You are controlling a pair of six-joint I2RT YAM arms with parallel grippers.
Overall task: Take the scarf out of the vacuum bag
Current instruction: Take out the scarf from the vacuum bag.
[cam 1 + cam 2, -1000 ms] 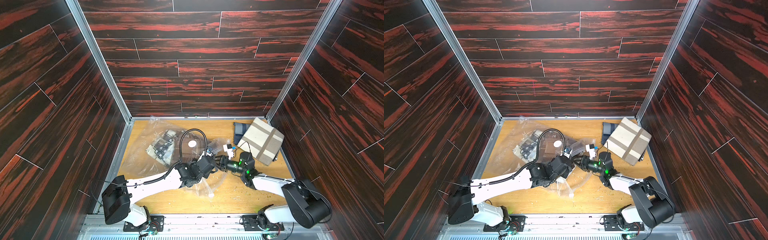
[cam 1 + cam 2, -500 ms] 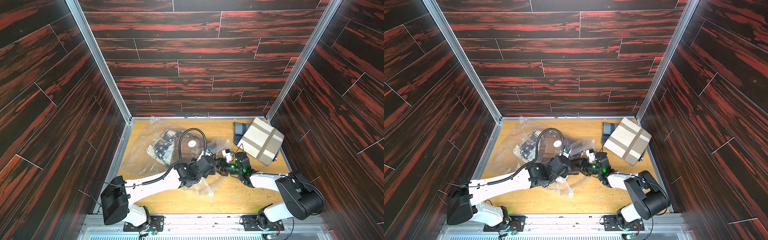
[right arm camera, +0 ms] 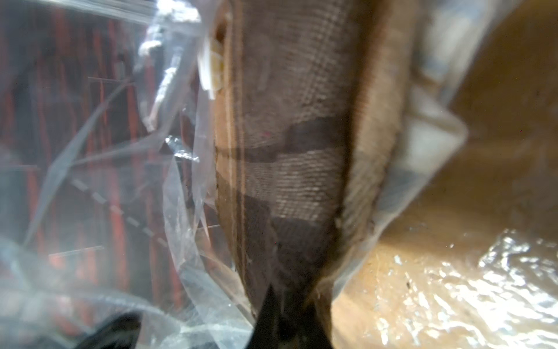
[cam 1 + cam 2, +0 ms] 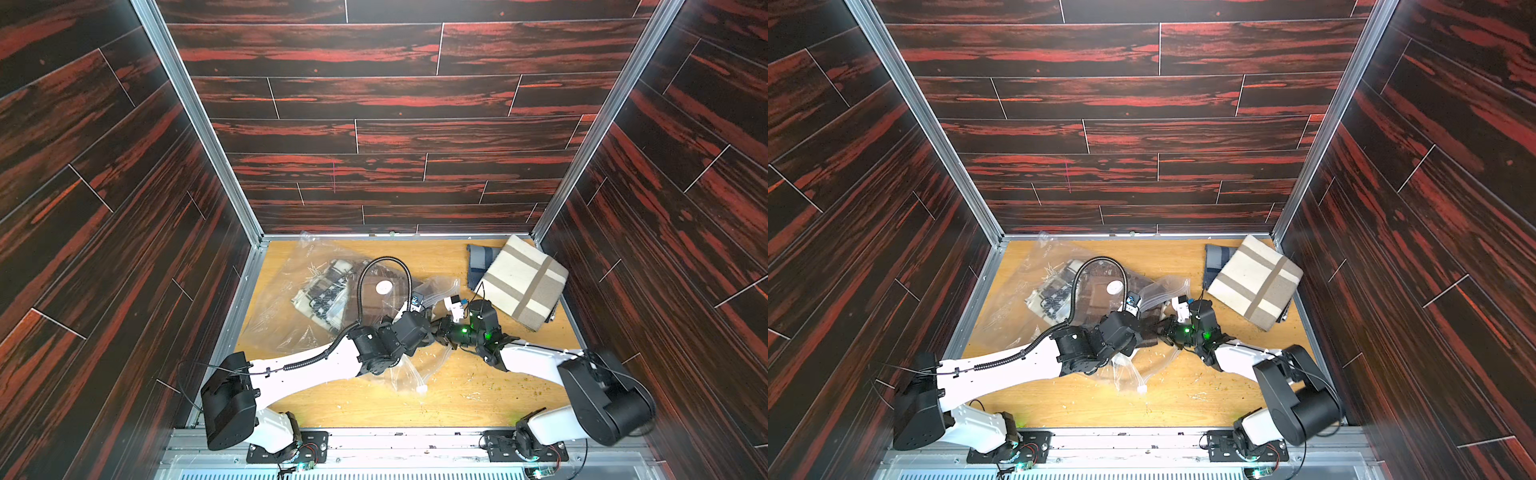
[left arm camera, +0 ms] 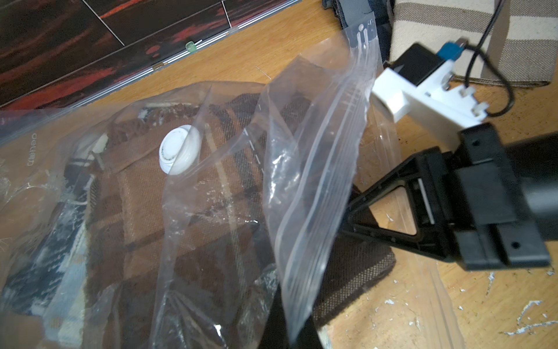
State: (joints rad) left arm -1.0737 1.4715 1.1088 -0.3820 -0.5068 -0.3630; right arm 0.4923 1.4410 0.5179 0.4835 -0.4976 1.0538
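**One bag, two arms, four cloths**

One vacuum bag (image 4: 286,299) lies crumpled on the wooden surface (image 4: 457,399), towards its left and far side, with its mouth turned to the middle. It carries one round white valve (image 5: 180,149) on its upper face.

Two fabrics show through the plastic. One is the brown checked scarf (image 5: 193,241), directly under the valve. The other is a dark-and-white patterned cloth (image 4: 322,299), beside it and further from the mouth. One corner of the scarf shows past the raised upper flap, still over the bag's lower sheet.

Two arms meet at that mouth. The left gripper (image 5: 297,335) has its jaws closed on the bag's zip-seal edge, and that flap stands up off the scarf. The right gripper (image 5: 350,217) reaches in under the raised flap. In the right wrist view its jaws are pinched together on the scarf's brown weave, which gathers to a point at the tips.

Two more folded cloths lie outside the bag at the far right corner. A cream striped cloth (image 4: 521,282) lies on top and partly covers a blue-grey cloth (image 4: 478,259).
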